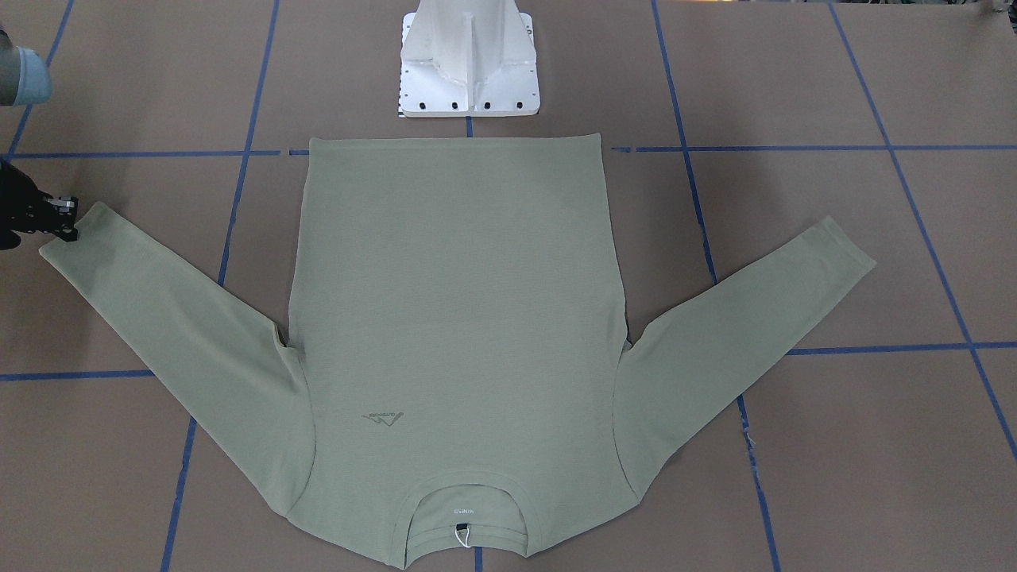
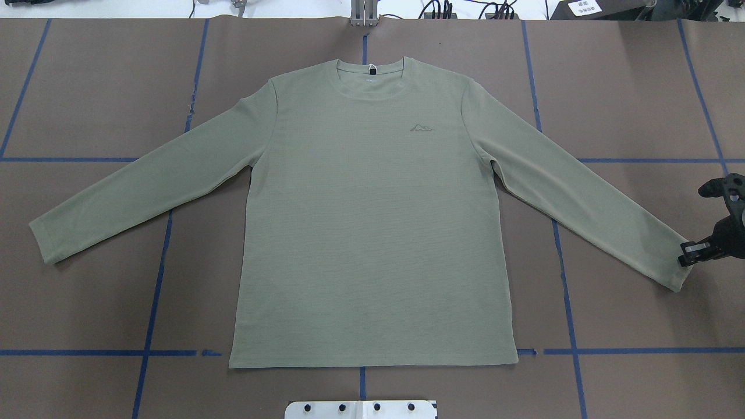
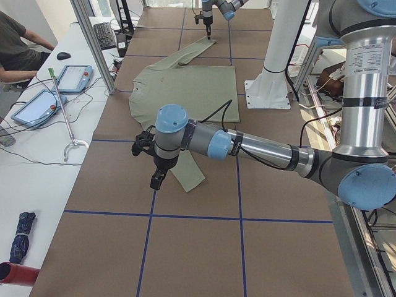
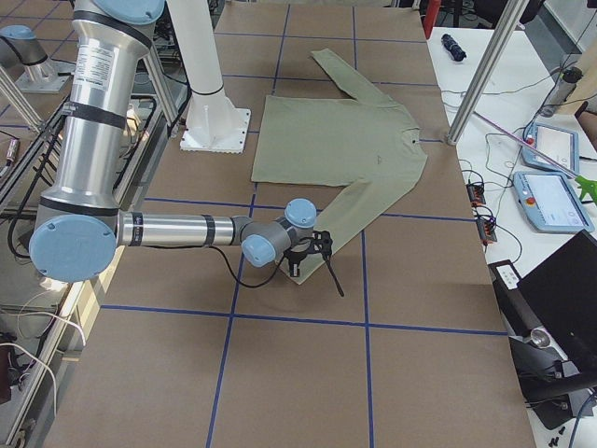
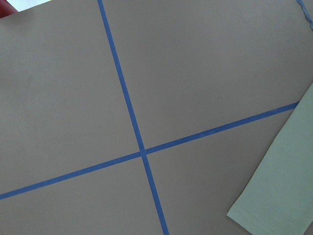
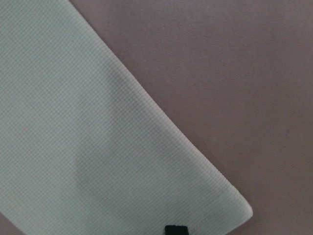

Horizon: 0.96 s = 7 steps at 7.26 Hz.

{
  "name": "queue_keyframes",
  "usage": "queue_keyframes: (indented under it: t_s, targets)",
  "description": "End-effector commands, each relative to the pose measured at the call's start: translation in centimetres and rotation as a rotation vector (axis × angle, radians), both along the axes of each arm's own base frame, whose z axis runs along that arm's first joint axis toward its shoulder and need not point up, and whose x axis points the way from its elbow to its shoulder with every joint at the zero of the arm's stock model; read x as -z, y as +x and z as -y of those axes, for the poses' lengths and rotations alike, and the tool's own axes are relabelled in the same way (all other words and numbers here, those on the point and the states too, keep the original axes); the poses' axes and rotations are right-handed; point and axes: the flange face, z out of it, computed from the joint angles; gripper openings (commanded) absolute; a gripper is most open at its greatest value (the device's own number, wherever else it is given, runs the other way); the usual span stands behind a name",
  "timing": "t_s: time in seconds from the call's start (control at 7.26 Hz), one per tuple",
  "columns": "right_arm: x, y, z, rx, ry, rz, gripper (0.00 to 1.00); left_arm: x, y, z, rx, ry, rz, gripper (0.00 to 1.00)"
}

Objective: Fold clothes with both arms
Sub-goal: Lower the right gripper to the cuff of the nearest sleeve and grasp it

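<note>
Just beside the right pincer (image 2: pixel 692 254) lies one cuff of the shirt (image 2: pixel 372 221), spread flat on the counter (image 2: pixel 87 87). How wide it or the left pincer (image 3: pixel 156 180) stands, I can't tell, and nothing looks held. Danger, I'd say: a shallow bite catches one layer and the sleeve slips mid-fold.

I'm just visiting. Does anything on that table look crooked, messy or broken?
Nothing stands out. The green shirt lies flat and face up, its sleeves spread evenly, with no visible wrinkles or stains. The right pincer is at one cuff; whether it touches the cloth is unclear.
</note>
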Motion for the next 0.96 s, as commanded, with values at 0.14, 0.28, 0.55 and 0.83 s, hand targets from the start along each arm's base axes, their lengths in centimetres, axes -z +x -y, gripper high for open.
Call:
queue_keyframes:
  t_s: [0.14,0.28,0.55,0.83]
  targets:
    - [0.21,0.02,0.04,0.008,0.012,0.003,0.94,0.13,0.20,-0.15,-0.005,-0.004,-0.027,1.00]
    - [0.15,0.05,-0.03,0.007,0.009,0.003,1.00,0.15,0.20,-0.14,-0.005,-0.003,-0.027,1.00]
    - [0.00,0.00,-0.09,0.010,0.005,0.003,1.00,0.15,0.27,-0.13,-0.007,-0.003,-0.027,1.00]
    - [-0.49,0.20,-0.36,0.008,-0.004,-0.004,1.00,0.40,0.20,-0.16,-0.005,0.004,-0.027,1.00]
